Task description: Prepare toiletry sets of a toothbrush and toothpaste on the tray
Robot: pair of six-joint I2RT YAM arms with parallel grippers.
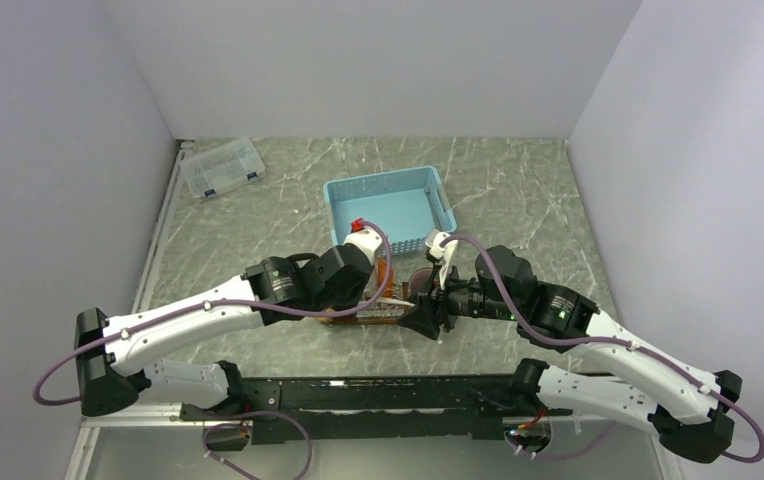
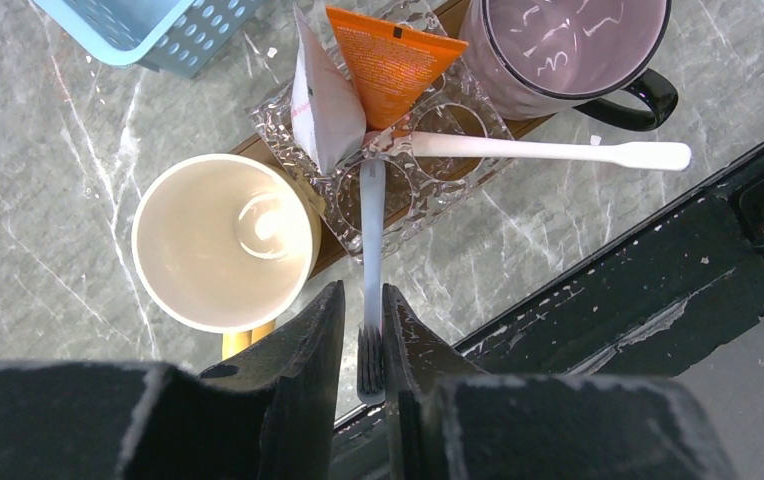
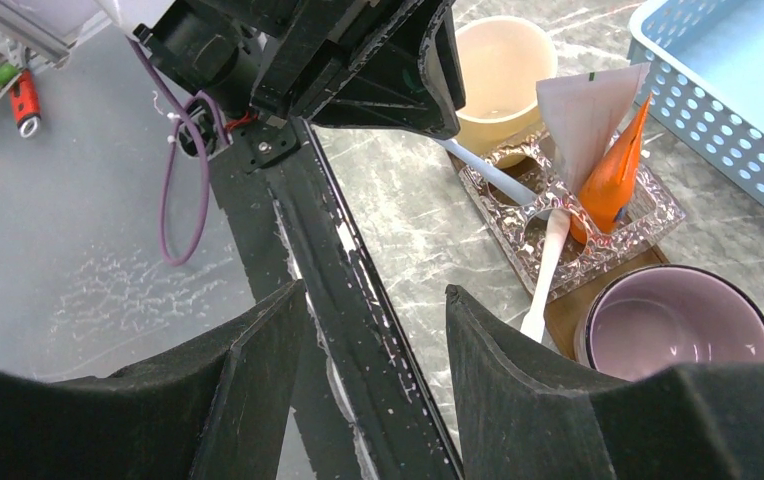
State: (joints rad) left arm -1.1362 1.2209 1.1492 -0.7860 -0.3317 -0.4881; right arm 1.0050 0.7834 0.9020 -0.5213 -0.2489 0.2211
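A: Start at the left tool (image 2: 363, 292). What does it have?

B: Its jaws stand a narrow gap apart, with the bristle end of the toothbrush (image 2: 372, 230) between them. The brush lies against 1 finger and a sliver of gap shows at the other, so it does not look clamped.

A: And the brush's far end?

B: It sits in a hole of the clear holder (image 2: 398, 195), so the brush leans out toward the tool.

A: The right tool (image 3: 373, 295)?

B: Part open, with nothing between its fingers. The black rail (image 3: 358, 330) shows through the gap.

A: What else is in the holder?

B: An orange tube (image 2: 388, 60) and a white tube (image 2: 320, 100) stand side by side, touching. A second toothbrush (image 2: 548, 151) lies across the holder, and its broad end pokes out beside the purple mug (image 2: 568, 50).

A: Where is the tray (image 3: 564, 322)?

B: Under the holder, on the bench (image 1: 518, 190). The cream mug (image 2: 223, 240) is at its other end from the purple mug. The blue basket (image 1: 388, 210) stands just behind.
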